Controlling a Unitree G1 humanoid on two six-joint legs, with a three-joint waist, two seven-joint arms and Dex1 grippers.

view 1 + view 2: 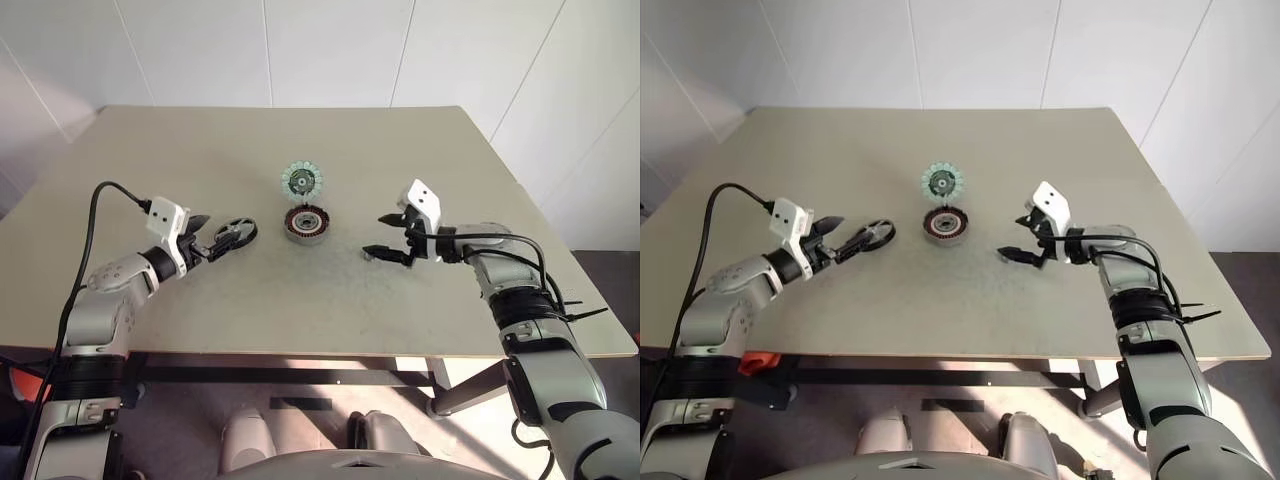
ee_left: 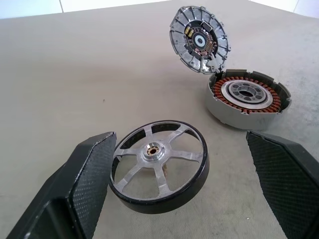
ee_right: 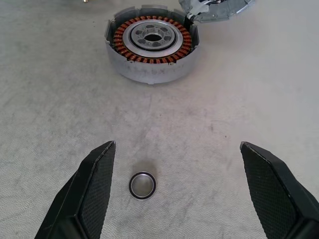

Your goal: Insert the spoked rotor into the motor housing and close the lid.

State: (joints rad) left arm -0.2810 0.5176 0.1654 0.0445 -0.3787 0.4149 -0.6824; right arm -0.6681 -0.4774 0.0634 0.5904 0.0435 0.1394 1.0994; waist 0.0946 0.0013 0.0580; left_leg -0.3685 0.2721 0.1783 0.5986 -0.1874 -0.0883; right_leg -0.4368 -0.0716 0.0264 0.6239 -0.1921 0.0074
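On the beige table (image 1: 200,160), the motor housing (image 1: 306,224) sat near the centre, its ring of copper-red windings facing up. The lid (image 1: 301,181) stood tilted just behind the housing and touching its far rim, pale green-white segments turned toward me. My left fingers (image 1: 222,240) were spread wide around the spoked rotor (image 1: 236,231), which hung tilted above the table to the left of the housing; one fingertip (image 2: 94,164) sat right against the rotor's black rim, the other stood well clear, so nothing was grasped. My right fingers (image 1: 388,238) hung released on the opposite side of the housing, parted above the table with nothing between them but a small dark ring (image 3: 142,185) lying on the surface. The rotor's silvery spokes and central hub faced up, apart from the housing.
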